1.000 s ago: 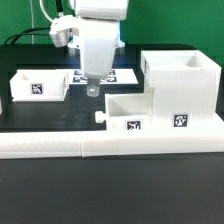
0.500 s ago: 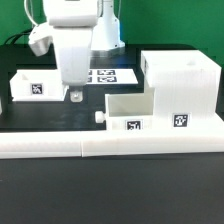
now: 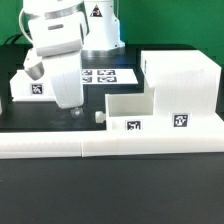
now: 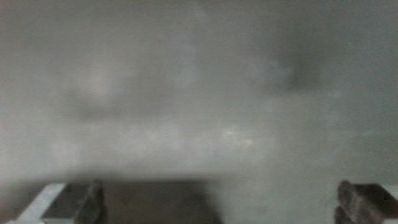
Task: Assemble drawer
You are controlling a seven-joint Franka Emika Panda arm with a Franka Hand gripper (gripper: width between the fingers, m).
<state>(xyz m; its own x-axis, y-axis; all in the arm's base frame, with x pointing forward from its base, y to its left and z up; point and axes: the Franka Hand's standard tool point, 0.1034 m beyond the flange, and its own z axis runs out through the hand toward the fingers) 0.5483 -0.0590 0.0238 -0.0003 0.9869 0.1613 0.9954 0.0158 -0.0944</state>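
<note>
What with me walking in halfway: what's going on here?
A Panda arm is assembling a drawer from white parts. Its gripper hangs open and empty, low over the table, near the tray at the exterior view's left. The other tray sits against the housing, not yet inside it.

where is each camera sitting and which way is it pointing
Exterior view: off the arm, slightly above the table, looking across the long low white border bar at the white cube-shaped hollow plastic housing, the knobbed shallow white tray and the marker board; the white arm shows, jaws pointing down.
Wrist view: on the wrist, looking along the jaws at a blurred pale surface; only both jaw tips show, wide apart.
Shared: only the jaws.
</note>
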